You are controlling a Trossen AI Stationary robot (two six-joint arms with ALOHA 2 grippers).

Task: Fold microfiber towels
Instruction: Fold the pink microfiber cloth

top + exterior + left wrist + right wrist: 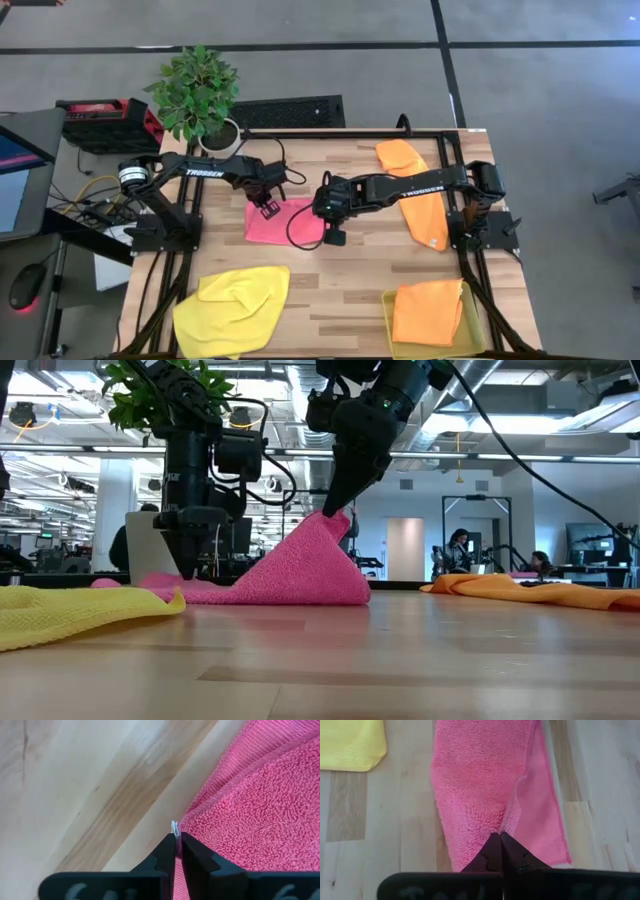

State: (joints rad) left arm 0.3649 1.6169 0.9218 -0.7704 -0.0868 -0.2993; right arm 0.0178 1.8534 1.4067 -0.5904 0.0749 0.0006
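We see the pink towel (pixel 285 220) at the table's (pixel 350 290) middle. Our left gripper (pixel 178 836) pinches its far-left corner against the wood; our right gripper (pixel 499 836) is clamped on its right edge, lifting it into a peak. The yellow towel (pixel 235 305) lies near-left, and the orange towels (pixel 420 190) lie right.

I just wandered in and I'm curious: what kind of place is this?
Probably a robotics lab in a big open office: exposed ceiling pipes and ducts, people seated at desks in the background, and a light wooden butcher-block table fitted with two dark robot arms.
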